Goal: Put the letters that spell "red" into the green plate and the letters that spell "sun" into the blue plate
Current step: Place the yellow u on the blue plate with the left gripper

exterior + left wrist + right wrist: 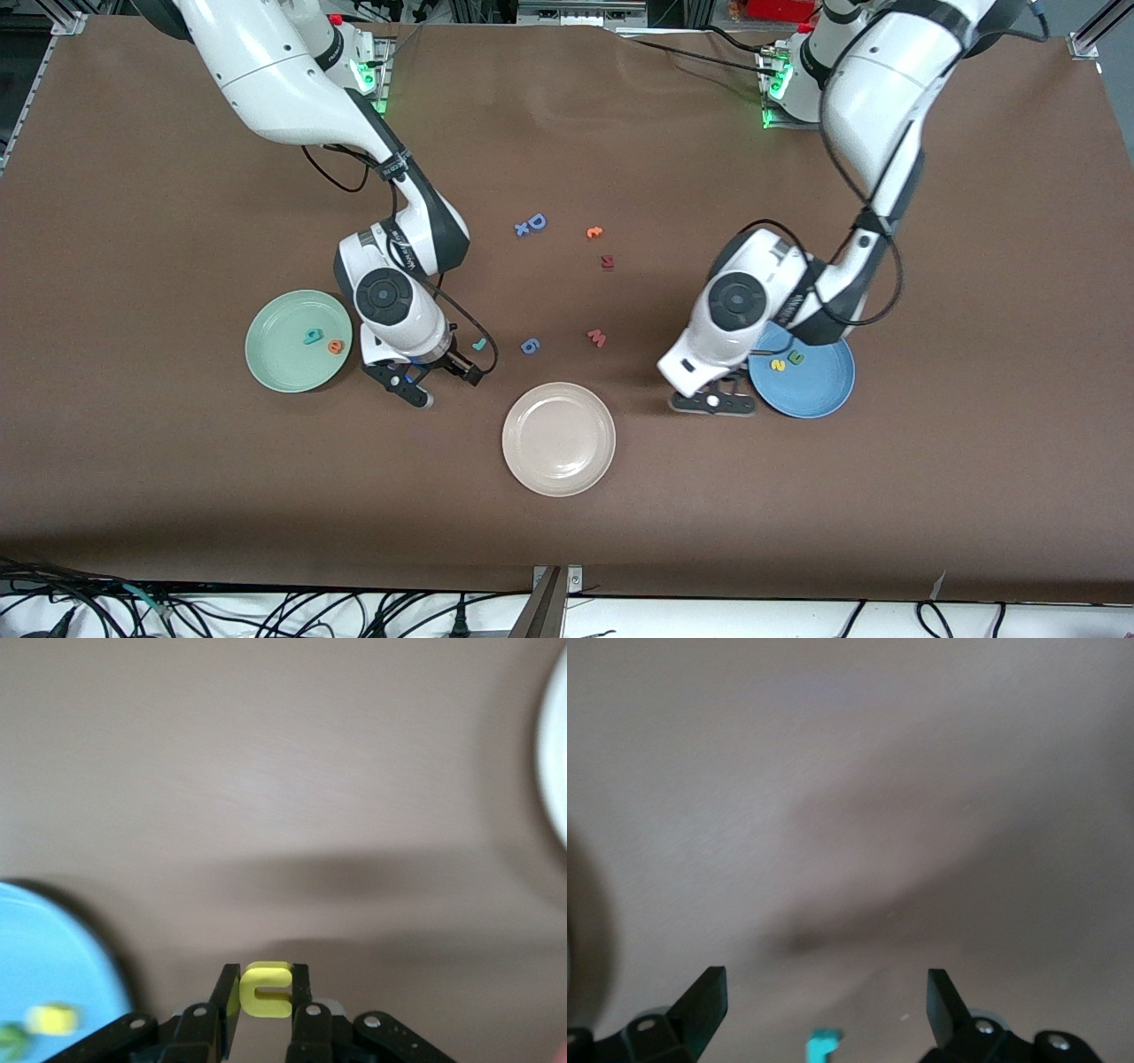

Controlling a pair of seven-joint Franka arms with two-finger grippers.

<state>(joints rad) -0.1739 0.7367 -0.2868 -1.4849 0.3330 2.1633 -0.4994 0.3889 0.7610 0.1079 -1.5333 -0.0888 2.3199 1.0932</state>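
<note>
Left gripper (pixel 264 992) pinches the yellow "u" (pixel 266 989) between its pads, low over the table just beside the blue plate (pixel 828 390), which already holds the yellow "s" (pixel 778 364) and the dark green "n" (pixel 796 357); the grip looks meant for the carry across the rim. Right gripper (pixel 824 1001) hangs with fingers spread wide above the teal "r" (pixel 479 344), near the green plate (pixel 275 354) that holds the teal "d" (pixel 312 336) and orange "e" (pixel 335 347), apparently lining up the last pick

- Robotics lab: brown-covered table (pixel 177 461) with metal frame rails.
- Two white arms bolted along one edge.
- Loose cables (pixel 266 611) along the camera-side edge.
</note>
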